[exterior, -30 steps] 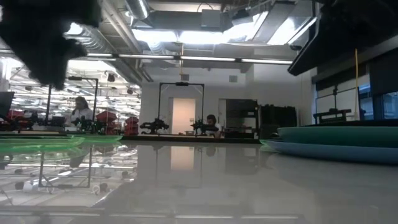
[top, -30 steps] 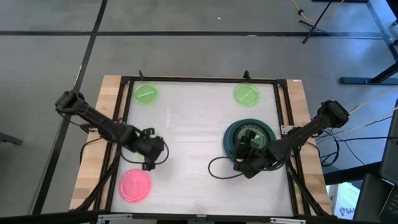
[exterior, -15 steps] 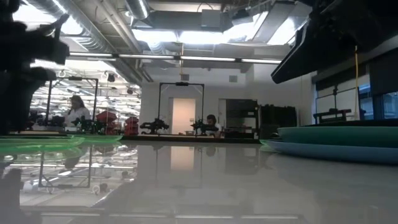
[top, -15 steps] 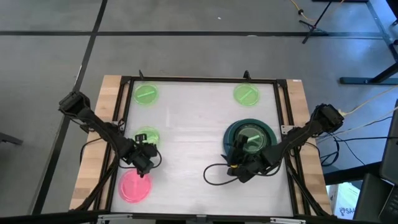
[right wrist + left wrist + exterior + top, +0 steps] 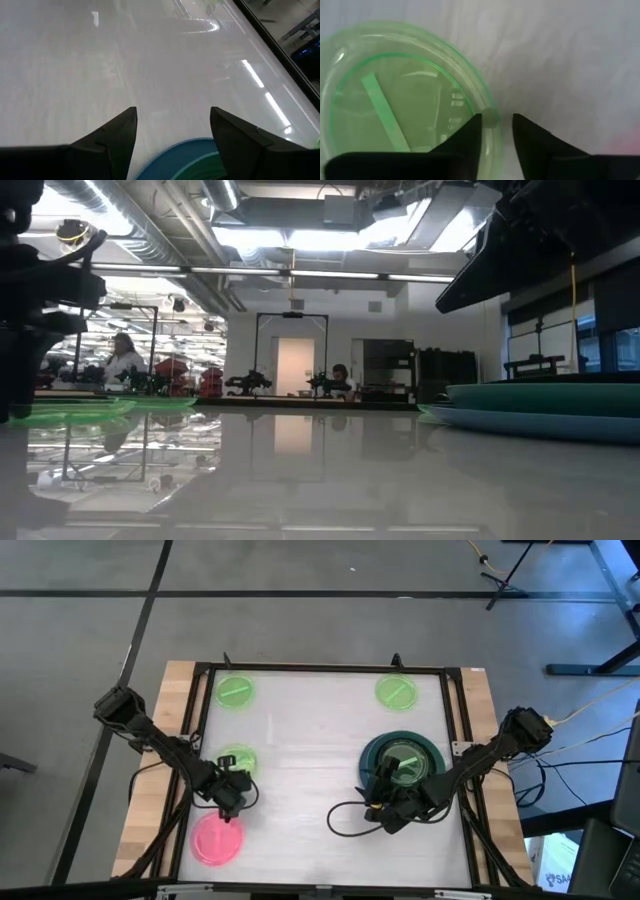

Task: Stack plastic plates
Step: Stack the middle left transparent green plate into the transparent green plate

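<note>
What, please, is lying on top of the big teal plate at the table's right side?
A small lime-green plate tops the teal plate; the right arm covers the stack's near edge, hiding anything between.

Three lime plates point(image 5: 234, 693) flat on table, pink plate point(image 5: 216, 839) near front-left, fourth lime apparently topping teal-blue stack point(image 5: 402, 762)

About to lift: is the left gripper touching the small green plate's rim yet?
Touching. The left wrist view shows the left gripper straddling the small green plate's rim, one finger pressed against it.

Small translucent lime-green plate point(image 5: 395, 95) fills left of frame on white table point(image 5: 570, 60). Left gripper point(image 5: 496, 122) fingers straddle its rim at lower centre.
</note>
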Robot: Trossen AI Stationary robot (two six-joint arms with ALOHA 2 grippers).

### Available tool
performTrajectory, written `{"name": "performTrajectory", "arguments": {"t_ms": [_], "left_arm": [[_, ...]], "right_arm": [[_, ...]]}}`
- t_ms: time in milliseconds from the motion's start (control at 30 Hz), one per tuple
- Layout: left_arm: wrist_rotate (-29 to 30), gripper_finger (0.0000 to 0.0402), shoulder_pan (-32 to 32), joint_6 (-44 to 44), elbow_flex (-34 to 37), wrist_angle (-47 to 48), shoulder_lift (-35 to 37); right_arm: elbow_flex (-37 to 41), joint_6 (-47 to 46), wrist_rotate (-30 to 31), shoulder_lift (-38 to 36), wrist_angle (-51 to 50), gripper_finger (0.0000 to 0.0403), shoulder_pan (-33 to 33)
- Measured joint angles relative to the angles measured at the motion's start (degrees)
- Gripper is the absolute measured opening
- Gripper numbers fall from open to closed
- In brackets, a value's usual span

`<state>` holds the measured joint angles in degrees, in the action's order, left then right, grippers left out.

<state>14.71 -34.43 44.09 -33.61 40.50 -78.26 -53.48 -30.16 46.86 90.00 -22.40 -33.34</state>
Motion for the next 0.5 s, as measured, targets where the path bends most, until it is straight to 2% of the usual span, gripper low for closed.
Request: {"name": "performTrajectory", "arguments": {"t_ms": [200,333,500], "left_arm": [[1.5,0.0011,0.7,-5.5,-0.6,-0.4,-0.1],[3.1,0.0007,0.7,-9.8,-3.3,-0.7,-0.2],[5.3,0.0003,1.0,-21.1,-6.8,-4.1,-0.2]], "right_arm": [[0.0,0.0,-0.1,0.0,0.1,0.0241,0.0],[0.0,2.4,-0.5,0.0,2.9,0.0241,0.0],[0.0,14.3,-2.2,1.8,11.3,0.0241,0.1]]}}
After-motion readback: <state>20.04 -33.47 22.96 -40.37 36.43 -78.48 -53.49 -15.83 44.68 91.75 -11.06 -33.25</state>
